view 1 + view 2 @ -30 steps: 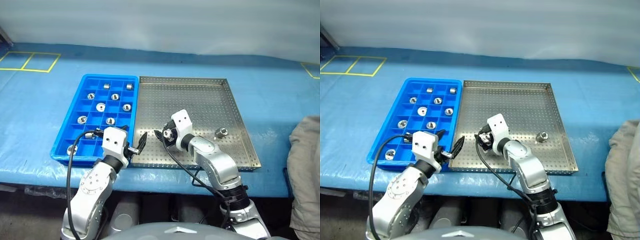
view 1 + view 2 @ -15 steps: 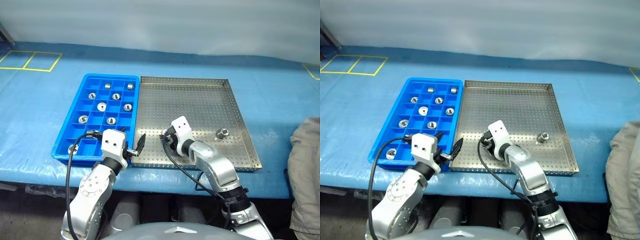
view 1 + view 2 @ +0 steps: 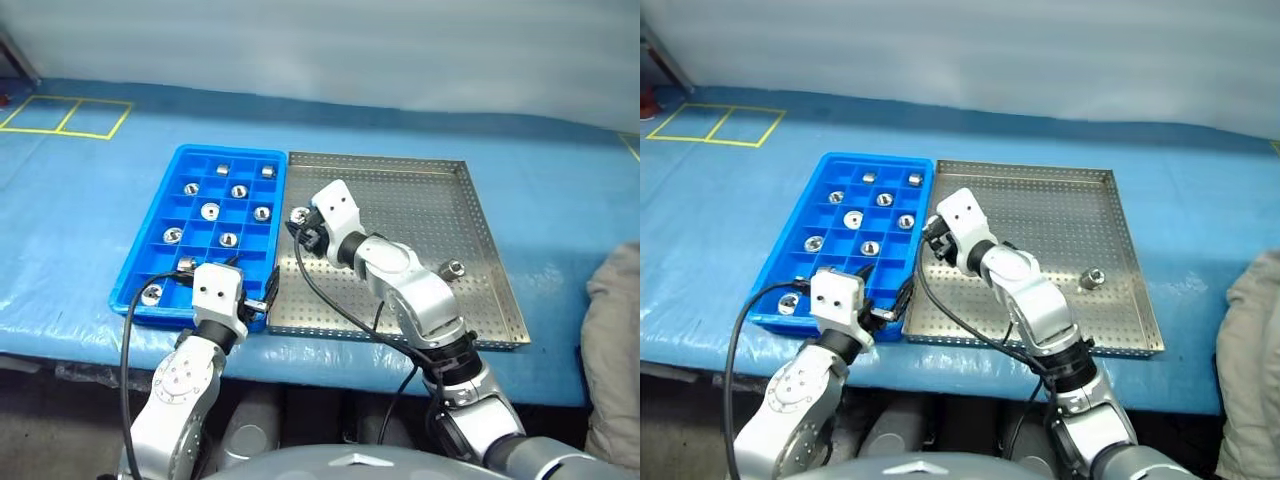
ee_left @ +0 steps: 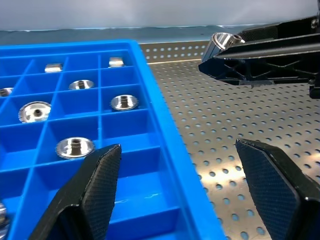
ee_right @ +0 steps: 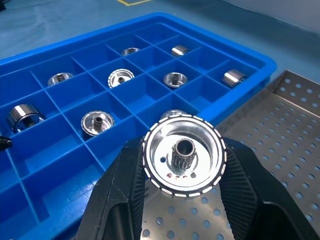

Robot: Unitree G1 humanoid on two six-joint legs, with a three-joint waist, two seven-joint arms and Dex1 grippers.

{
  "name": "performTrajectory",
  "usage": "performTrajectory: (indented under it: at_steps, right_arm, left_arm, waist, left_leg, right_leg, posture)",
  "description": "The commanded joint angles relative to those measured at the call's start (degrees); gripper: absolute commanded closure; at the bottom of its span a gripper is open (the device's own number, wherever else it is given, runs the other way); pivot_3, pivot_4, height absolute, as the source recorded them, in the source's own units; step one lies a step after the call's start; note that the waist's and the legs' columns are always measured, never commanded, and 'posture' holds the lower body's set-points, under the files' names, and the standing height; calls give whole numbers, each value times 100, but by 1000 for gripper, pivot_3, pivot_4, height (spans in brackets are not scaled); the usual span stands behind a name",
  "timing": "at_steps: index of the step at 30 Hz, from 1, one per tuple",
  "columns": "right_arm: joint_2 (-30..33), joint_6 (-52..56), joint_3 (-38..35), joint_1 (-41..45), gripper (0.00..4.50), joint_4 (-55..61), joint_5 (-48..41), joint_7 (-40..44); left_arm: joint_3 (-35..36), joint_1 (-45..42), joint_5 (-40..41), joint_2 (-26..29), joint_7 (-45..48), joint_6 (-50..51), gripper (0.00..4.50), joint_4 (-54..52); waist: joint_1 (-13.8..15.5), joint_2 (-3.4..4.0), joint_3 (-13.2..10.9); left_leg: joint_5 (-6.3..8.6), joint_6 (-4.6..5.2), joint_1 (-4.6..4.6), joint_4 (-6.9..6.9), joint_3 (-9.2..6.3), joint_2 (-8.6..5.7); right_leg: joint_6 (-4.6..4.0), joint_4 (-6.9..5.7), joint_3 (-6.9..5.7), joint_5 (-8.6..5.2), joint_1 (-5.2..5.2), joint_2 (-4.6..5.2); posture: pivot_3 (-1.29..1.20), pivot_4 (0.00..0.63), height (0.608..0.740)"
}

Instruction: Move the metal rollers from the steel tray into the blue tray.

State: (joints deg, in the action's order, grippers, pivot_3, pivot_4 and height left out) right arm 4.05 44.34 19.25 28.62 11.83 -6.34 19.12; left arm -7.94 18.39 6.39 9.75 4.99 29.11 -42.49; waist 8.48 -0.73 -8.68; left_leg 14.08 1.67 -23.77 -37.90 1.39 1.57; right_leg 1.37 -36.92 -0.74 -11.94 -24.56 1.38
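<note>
The blue tray point(image 3: 200, 235) lies on the left with its long right edge against the steel tray point(image 3: 470, 260), and it already holds about ten metal rollers point(image 3: 210, 211), scattered one to a pocket. The left gripper point(image 3: 250, 297) hangs at the blue tray's near right corner, about five o'clock from its middle, fingers spread wide and empty and pointing roughly level toward the far side; the left wrist view shows bare pockets and perforated steel between its fingers point(image 4: 87, 192). Moving right, the right gripper point(image 3: 303, 226) is raised over the seam between the two trays, at about nine o'clock from the steel tray's middle, its arm reaching forward and across to the left with the wrist tipped a little downward. It is clamped on a roller point(image 5: 183, 155) — the right wrist view shows the piece squeezed between both fingers, hollow face toward the camera, with open blue pockets just beyond. To place it well, I would carry it on over the rim to a pocket with nothing in it, lower it close to the floor before letting go so it cannot bounce out, and keep it off the dividers. Further right, at about four o'clock in the steel tray, a last roller point(image 3: 455, 269) waits on the perforated floor, right beside the right forearm.
</note>
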Motion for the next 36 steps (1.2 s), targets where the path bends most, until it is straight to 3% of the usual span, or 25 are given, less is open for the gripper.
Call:
performTrajectory:
  at_steps: [1,9,17,26,34,36]
  right_arm:
    - [-196,-128,227,269,2787,-188,9,129]
    - [-385,-210,377,303,2787,-601,48,245]
    - [-131,24,336,-9,2787,-348,89,247]
    - [404,584,246,-479,2787,449,44,327]
    - [555,950,-67,-640,84,940,8,146]
    - [556,1003,-245,-705,34,1071,68,-39]
  left_arm:
    - [102,228,-136,-45,-137,-216,508,-479]
    - [63,558,-275,-132,-298,-239,508,-609]
    - [-66,447,-263,-162,-218,-192,508,-488]
    - [-159,210,-241,-99,-82,-60,508,-328]
    - [-156,-70,-138,-12,145,11,508,-141]
    - [-169,-231,-104,32,243,39,508,-48]
  waist:
    - [98,0,0]
    - [616,1,-1]
    - [1083,1,0]
    - [1236,1,1]
    - [1148,2,2]
    - [1083,2,1]
  left_leg:
    - [0,0,-1,0,-2,0]
    - [0,-1,-2,-5,1,2]
    - [3,-5,-16,-4,4,2]
    - [4,-6,-22,-5,8,2]
    - [4,-7,-22,-11,19,4]
    - [4,-7,-22,-11,21,3]
  right_leg:
    - [-1,0,-3,0,0,0]
    - [-8,3,-9,-8,-2,1]
    - [-7,9,-15,-9,-15,2]
    - [-6,10,-23,-9,-18,2]
    - [-7,9,-31,-10,-15,2]
    - [-8,10,-31,-10,-16,2]
  posture:
    - [496,150,740]
    - [536,150,740]
    - [489,150,740]
    - [433,150,740]
    - [333,150,740]
    - [310,150,740]
